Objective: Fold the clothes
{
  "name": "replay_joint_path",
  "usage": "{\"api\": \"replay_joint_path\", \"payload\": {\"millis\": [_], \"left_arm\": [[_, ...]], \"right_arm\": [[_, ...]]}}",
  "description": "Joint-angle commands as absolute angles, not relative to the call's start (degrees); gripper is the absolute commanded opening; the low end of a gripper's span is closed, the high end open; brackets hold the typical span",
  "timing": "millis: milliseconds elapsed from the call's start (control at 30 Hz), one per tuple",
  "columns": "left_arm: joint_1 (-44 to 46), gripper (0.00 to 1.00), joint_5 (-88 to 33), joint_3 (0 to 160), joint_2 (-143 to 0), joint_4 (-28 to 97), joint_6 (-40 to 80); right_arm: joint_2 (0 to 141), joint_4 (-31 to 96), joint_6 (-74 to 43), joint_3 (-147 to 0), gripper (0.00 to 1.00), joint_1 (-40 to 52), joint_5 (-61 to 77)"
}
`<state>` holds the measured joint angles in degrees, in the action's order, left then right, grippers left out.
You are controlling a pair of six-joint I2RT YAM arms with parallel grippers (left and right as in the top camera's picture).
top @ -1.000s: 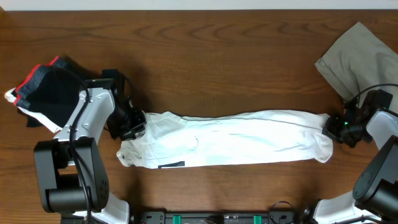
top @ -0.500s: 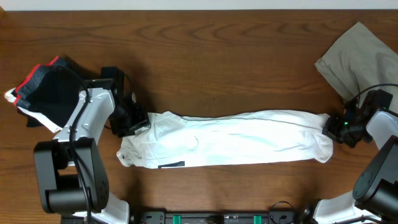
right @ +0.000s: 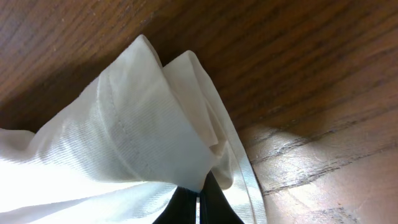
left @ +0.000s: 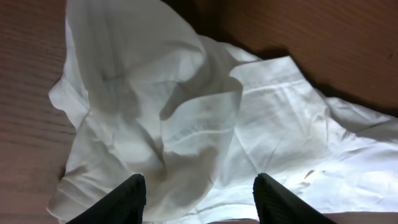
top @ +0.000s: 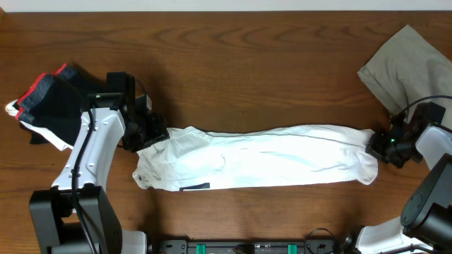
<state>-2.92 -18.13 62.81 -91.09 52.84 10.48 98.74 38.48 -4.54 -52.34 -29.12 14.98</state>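
Table (top: 268,77) brown wood, grain lines all over, fills nearly whole top view. Thin pale strip (top: 226,5) along far edge. White shirt (top: 268,159) lies in long roll across middle of table, from one arm to other. Left gripper (top: 150,134) at bunched left end, fingers (left: 134,196) wide apart over cloth, holding nothing. Right gripper (top: 379,144) pinched tight on right end of shirt. Grey cloth (top: 406,63) at far right corner. Dark clothes (top: 49,99) with red edge at far left.

The left end effector (top: 151,134) shifts slightly toward the brown wooden tabletop's (top: 247,70) far edge, at the long white cloth garment's (top: 261,156) left end.
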Motion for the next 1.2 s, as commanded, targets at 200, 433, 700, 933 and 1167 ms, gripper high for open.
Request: {"api": "replay_joint_path", "payload": {"millis": [200,433,700,933,1167], "left_arm": [[0.45,0.51,-18.83,57.06,-91.64,50.57,9.91],[0.93,0.06,-11.49,55.53,-91.7,48.82,11.73],[-1.08,0.06,2.39,55.53,-91.7,48.69,20.84],[-3.51,0.06,2.17,55.53,-91.7,48.49,21.8],[-3.57,0.06,0.62,55.53,-91.7,48.05,22.17]], "right_arm": [[99.13,38.59,-4.16,-51.9,0.02,-29.19,14.83],[99.13,38.74,-4.19,-51.9,0.02,-29.19,14.83],[99.13,38.09,-5.65,-51.92,0.01,-29.82,12.4],[99.13,38.33,-8.32,-52.58,0.01,-33.21,12.78],[99.11,39.35,-8.29,-54.68,0.01,-36.86,18.92]]}}
